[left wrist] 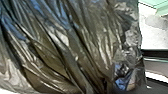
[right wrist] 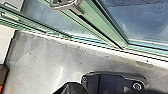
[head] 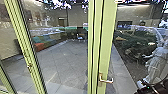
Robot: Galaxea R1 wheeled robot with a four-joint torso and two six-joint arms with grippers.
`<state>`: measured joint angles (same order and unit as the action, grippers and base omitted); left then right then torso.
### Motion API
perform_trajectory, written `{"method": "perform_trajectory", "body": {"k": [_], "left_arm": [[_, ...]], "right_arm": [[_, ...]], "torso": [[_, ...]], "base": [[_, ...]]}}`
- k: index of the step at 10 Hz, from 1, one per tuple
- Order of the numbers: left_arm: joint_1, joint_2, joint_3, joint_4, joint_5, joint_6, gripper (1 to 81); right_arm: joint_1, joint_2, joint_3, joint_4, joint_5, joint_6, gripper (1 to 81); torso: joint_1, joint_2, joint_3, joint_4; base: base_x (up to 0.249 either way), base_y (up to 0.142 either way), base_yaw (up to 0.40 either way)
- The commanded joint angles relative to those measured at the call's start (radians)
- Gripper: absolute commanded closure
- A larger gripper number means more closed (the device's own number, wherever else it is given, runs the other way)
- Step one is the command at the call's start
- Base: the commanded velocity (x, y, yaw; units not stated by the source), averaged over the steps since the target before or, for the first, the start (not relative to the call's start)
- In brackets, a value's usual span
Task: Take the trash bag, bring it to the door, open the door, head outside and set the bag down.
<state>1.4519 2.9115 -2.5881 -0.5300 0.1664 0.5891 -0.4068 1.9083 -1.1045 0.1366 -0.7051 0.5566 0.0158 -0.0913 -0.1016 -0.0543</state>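
The glass door has a pale green frame and stands in front of me, its lever handle at the lower middle. Nothing touches that handle. The dark end of my right arm, with the right gripper, is at the lower right edge, to the right of the handle. Black and shiny, the trash bag hangs in long creases very close to the left wrist camera. In the right wrist view, the green door frame and a metal handle lie beyond the robot's dark plate.
A second green upright with a small fitting stands at the left. Through the glass are grey paving, coloured seats along the left and dark greenery on the right. A pale shape shows at the right. A light threshold runs beneath the door.
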Motion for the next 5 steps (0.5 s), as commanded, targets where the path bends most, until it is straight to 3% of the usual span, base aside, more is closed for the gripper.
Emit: {"method": "perform_trajectory", "body": {"k": [1,4,5], "left_arm": [[-0.055,-0.001,0.006,-0.01,0.087,0.0,81.1],[-0.055,0.0,0.006,-0.01,0.087,0.0,81.1],[-0.055,0.0,0.006,-0.01,0.087,0.0,81.1]], "right_arm": [[0.145,0.014,-0.075,0.004,-0.051,0.039,1.0],[0.186,0.05,-0.133,0.003,-0.031,0.083,1.0],[0.19,0.056,-0.142,0.003,0.017,0.098,1.0]], "torso": [[0.0,0.0,0.0,0.0],[0.0,0.0,0.0,0.0],[0.001,0.0,0.0,0.0]], "base": [[0.0,0.0,0.0],[0.0,0.0,0.0],[0.0,0.0,0.0]]}}
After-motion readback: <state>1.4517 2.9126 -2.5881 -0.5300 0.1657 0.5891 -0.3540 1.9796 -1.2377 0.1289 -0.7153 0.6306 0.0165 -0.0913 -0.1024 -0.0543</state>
